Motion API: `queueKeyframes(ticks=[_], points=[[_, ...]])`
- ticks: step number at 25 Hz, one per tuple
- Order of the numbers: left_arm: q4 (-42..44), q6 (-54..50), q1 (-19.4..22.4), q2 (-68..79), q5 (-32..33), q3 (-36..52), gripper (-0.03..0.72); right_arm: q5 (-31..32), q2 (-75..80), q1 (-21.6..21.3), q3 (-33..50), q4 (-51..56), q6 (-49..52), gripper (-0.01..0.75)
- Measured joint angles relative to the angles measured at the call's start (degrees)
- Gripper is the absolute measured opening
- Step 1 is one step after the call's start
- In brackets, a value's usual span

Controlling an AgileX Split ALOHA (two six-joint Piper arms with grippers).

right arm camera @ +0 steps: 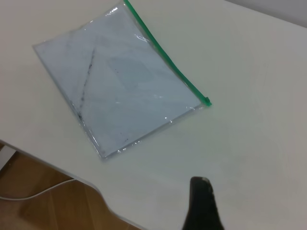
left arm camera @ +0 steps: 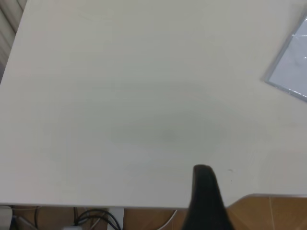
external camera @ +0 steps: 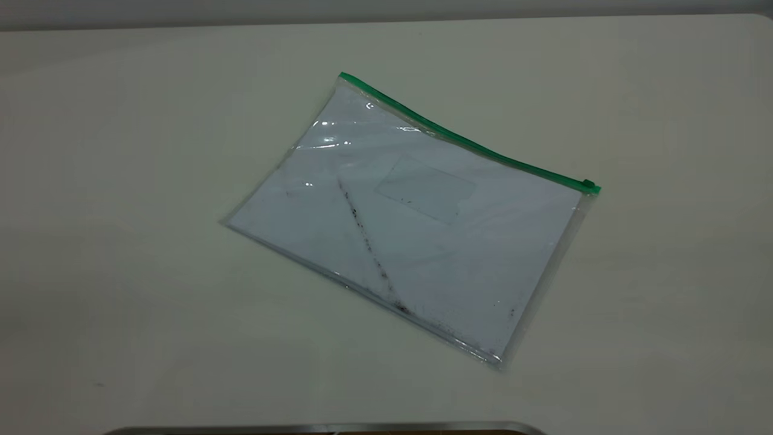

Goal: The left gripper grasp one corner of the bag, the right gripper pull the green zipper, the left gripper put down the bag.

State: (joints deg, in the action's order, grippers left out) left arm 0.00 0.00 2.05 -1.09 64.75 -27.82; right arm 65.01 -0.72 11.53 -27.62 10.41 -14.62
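The bag (external camera: pixel 416 223) lies flat and skewed on the white table, a clear whitish pouch with a diagonal black-speckled line and a small pocket. The green zipper (external camera: pixel 465 142) runs along its far long edge, with the slider tab (external camera: pixel 587 183) at the right end. The other zipper tip marks the bag's far-left corner (external camera: pixel 344 77). Neither gripper shows in the exterior view. The left gripper (left arm camera: pixel 204 175) shows as one dark tapered tip over bare table near its edge, with a bag corner (left arm camera: pixel 293 72) far off. The right gripper (right arm camera: pixel 200 184) hovers, jaws open, short of the bag (right arm camera: pixel 120 81) and slider (right arm camera: pixel 206 101).
A metal-edged cut-out (external camera: pixel 326 428) sits at the table's near edge. Wooden floor and cables (left arm camera: pixel 96 218) show beyond the table edge in the left wrist view. A white cable (right arm camera: pixel 29 194) lies on the floor in the right wrist view.
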Motion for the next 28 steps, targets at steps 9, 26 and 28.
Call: queueKeyframes(ticks=[9,26,28], points=[[0.0,0.0,0.0,0.0,0.0,0.0,0.59,0.0,0.0,0.0,0.0,0.0,0.0,0.576],[0.0,0.0,0.0,0.0,0.1,0.0,0.59,0.0,-0.1,-14.8,0.0,-1.6,1.5,0.576],[0.0,0.0,0.0,0.0,0.1,0.0,0.59,0.0,-0.1,-14.9,0.0,-3.4,3.2,0.576]])
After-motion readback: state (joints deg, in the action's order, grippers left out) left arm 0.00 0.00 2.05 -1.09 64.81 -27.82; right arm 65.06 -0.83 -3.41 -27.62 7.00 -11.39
